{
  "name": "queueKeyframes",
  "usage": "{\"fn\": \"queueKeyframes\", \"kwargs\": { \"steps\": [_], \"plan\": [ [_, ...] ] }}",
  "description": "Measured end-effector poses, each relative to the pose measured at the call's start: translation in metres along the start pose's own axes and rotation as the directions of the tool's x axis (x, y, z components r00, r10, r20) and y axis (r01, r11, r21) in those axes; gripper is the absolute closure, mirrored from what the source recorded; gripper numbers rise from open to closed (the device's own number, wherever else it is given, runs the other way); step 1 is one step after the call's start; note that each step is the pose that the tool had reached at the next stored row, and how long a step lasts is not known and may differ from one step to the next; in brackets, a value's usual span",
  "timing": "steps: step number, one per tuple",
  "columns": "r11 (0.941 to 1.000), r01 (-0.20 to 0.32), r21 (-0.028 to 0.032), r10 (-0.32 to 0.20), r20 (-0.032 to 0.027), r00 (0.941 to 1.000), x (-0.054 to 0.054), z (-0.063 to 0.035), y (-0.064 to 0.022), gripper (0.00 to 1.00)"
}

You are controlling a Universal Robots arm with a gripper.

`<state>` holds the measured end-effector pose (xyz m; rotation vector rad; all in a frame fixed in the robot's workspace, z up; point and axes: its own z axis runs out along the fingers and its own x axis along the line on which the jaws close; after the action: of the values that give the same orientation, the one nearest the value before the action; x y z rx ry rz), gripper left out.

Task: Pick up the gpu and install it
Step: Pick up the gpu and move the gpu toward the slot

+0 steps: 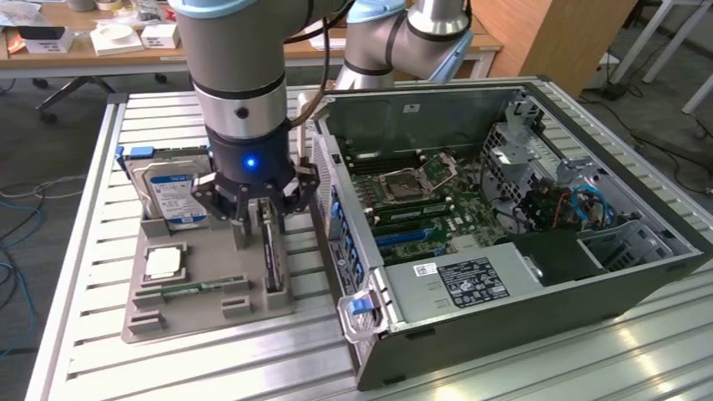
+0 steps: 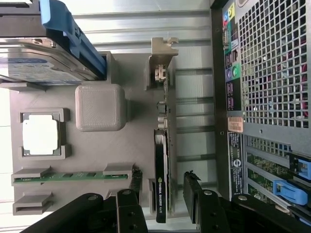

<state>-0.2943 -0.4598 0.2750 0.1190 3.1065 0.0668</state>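
The gripper (image 1: 259, 236) hung straight down over the gray tray (image 1: 200, 316). Its jaws were wide open. One finger (image 2: 136, 180) stood on each side of the gpu (image 1: 272, 263), with the card in the gap between them. In the wrist view you could see a thin strip of space between the gpu (image 2: 162, 145) and each finger, so the gripper (image 2: 163, 174) was not holding the card. It held nothing.

The gpu stood up on its thin edge in a slot of the tray. In the exterior view, that slot was on the tray's 3 o'clock side, the side next to the case (image 1: 579, 288). The card's pale metal end (image 2: 163, 63) was at the far end from the fingers.

Other parts sat in the tray (image 2: 97, 160) too. In the exterior view, the hard drive (image 1: 176, 196) with its blue label leaned at about 11 o'clock from the gpu. The square chip (image 1: 164, 263) lay flat at 9 o'clock from the gpu. The green memory stick (image 1: 200, 288) lay at about 8 o'clock from it.

The case lay open on its side at 3 o'clock from the tray, just beside it, and its green board (image 1: 423, 200) was showing. The tray and the case both sat on the metal table (image 1: 167, 372).
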Motion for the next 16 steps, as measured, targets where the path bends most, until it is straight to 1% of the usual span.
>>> {"fn": "queueKeyframes", "kwargs": {
  "steps": [9,16],
  "plan": [
    [1.0,0.0,-0.0001,0.0,0.0,1.0,0.0,0.0091,-0.0004,0.53],
    [1.0,0.0,-0.0002,0.0,0.0002,1.0,-0.002,0.0114,-0.0003,0.53]
  ]
}}
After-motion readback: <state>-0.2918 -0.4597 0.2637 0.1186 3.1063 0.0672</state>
